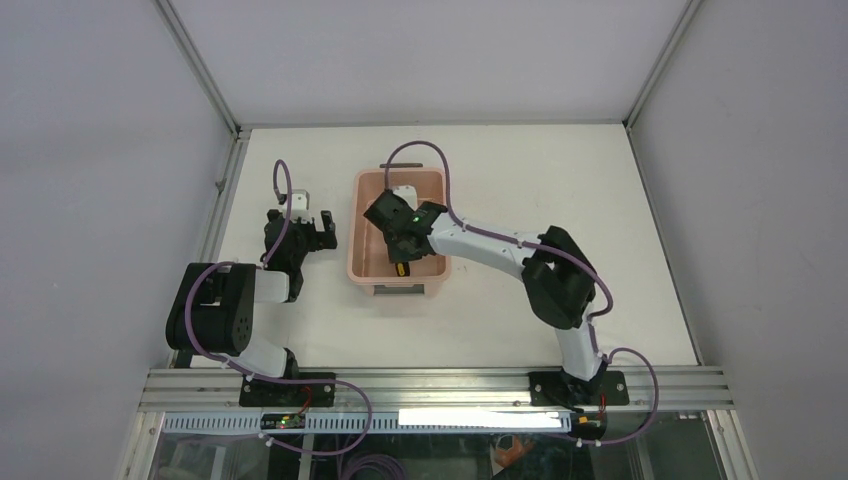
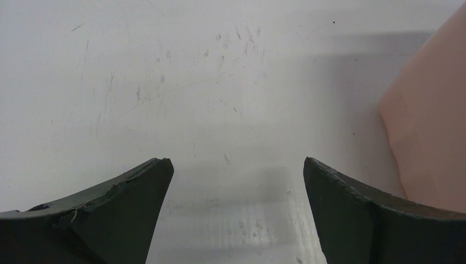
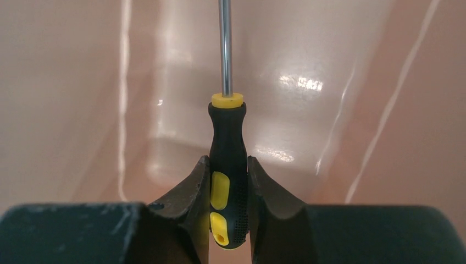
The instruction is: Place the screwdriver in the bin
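I've got the right fingers (image 3: 187, 192) clamped on the handle of the screwdriver (image 3: 226, 132), its shaft held level inside the bin (image 3: 82, 110) so a release should drop it there, while the left fingers (image 2: 137, 187) hang spread and empty over the counter (image 2: 165, 82), out of the way.

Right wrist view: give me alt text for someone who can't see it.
The right gripper is shut on the black-and-yellow handle of the screwdriver, whose metal shaft points away over the glossy salmon-pink inside of the bin.
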Action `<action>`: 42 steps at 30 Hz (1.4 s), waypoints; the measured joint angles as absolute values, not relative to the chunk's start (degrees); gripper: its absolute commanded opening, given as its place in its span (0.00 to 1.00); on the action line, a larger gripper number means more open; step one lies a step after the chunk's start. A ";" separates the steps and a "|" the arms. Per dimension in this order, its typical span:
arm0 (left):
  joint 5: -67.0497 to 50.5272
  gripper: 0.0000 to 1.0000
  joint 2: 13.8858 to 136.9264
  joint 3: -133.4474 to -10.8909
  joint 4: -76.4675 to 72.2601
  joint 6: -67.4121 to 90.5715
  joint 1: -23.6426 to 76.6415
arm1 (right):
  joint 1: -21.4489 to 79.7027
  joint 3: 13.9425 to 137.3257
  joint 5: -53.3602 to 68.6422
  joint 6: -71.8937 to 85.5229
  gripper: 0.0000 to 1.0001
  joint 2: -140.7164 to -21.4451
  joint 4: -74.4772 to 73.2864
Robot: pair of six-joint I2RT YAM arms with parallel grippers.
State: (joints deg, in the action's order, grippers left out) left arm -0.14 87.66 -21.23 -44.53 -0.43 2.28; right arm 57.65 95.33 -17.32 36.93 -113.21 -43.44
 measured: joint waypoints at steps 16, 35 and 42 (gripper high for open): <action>-0.14 0.99 87.66 -21.23 -44.53 -0.43 2.28 | 57.63 88.82 -17.02 44.29 0.79 -119.02 -34.50; -0.14 0.99 87.66 -21.23 -44.53 -0.43 2.28 | 43.81 88.49 -23.05 27.24 0.99 -90.70 -36.91; -0.14 0.99 87.66 -21.23 -44.53 -0.43 2.28 | 31.11 73.97 -27.46 25.28 0.99 -77.52 -39.81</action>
